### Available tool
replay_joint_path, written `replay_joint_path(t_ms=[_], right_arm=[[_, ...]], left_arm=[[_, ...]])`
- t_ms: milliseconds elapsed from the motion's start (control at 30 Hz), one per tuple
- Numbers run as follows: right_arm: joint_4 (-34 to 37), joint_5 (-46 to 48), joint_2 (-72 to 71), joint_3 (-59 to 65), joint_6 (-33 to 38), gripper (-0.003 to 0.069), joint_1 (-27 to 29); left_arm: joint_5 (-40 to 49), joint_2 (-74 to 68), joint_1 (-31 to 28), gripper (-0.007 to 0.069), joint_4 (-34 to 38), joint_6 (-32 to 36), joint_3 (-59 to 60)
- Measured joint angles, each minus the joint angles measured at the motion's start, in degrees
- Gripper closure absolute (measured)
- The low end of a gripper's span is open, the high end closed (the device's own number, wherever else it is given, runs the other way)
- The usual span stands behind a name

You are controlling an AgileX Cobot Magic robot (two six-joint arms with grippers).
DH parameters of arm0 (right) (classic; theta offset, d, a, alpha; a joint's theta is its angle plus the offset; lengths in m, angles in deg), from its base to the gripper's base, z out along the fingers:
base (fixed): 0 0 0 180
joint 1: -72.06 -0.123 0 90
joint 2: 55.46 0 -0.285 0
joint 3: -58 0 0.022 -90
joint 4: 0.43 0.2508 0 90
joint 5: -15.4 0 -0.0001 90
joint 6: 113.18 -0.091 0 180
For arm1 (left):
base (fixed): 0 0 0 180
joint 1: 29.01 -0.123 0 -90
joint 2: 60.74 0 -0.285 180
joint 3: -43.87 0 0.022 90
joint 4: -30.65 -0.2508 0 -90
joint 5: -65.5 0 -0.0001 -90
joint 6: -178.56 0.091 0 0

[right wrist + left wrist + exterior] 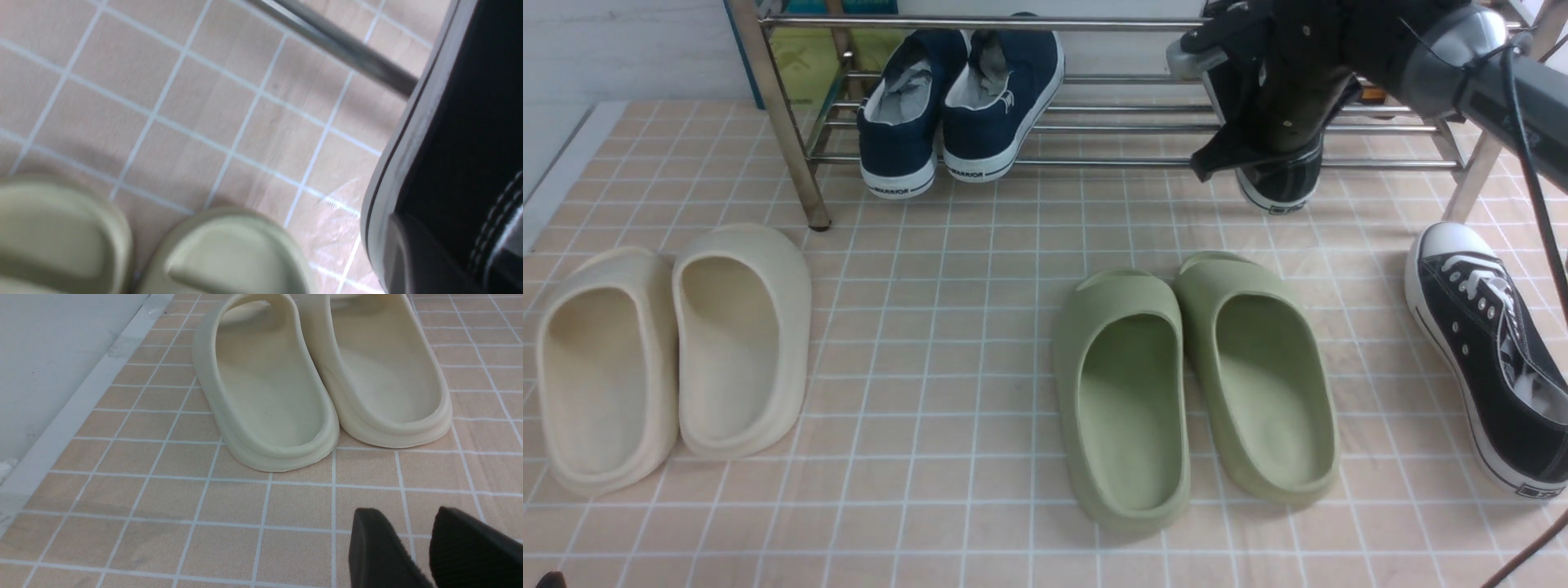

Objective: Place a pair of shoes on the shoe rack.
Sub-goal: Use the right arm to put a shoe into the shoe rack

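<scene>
One black sneaker (1278, 184) of the pair of shoes rests on the lower rails of the chrome shoe rack (1094, 162) at the right, heel toward me. My right gripper (1262, 143) reaches down over its heel and is shut on the collar. In the right wrist view one finger (421, 261) lies against the outside of the shoe (461, 122), beside a rack rail (335, 41). The other black sneaker (1494, 359) lies on the floor at the far right, toe pointing away. My left gripper (408, 512) hovers low over the tiles, open and holding nothing.
Two navy sneakers (964, 98) stand on the rack's left part. Olive green slippers (1123, 392) sit on the tiled mat between the rack and me. Cream slippers (670, 351) lie at the left, just ahead of the left gripper. A rack leg (784, 122) stands at the left.
</scene>
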Motion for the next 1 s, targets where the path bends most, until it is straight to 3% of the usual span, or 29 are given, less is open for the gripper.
replay_joint_path(t_ms=[133,167,200,233,333,500,633,867,1000], right_arm=[[-3.34,-3.17,0.00,-0.12,-4.21,0.0523,0.00],[-4.97,-4.20,0.00,-0.48,-5.92,0.0444,0.00],[-5.05,-4.17,0.00,-0.48,-5.92,0.0444,0.00],[-5.26,-4.07,-0.28,-0.48,-6.70,0.0371,0.05],[-4.86,-1.72,-0.88,-0.48,-7.14,0.0259,0.05],[-1.99,6.46,-4.43,-0.48,-5.40,0.0212,-0.81],[1.35,12.29,-8.19,-0.28,-0.05,0.0281,-1.58],[3.48,13.01,-12.51,9.63,1.24,0.0624,-1.70],[2.24,12.27,-12.10,13.84,0.34,0.0676,-1.51]], left_arm=[[0.00,0.00,0.00,0.0389,0.00,0.00,0.00],[0.00,0.00,0.00,0.0389,0.00,0.00,0.00],[0.00,0.00,0.00,0.0389,0.00,0.00,0.00],[0.00,0.00,0.00,0.0389,0.00,0.00,0.00],[0.00,0.00,0.00,0.0389,0.00,0.00,0.00],[0.00,0.00,0.00,0.0389,0.00,0.00,0.00],[0.00,0.00,0.00,0.0389,0.00,0.00,0.00],[0.00,0.00,0.00,0.0389,0.00,0.00,0.00],[0.07,0.00,0.00,0.0389,0.00,0.00,0.00]])
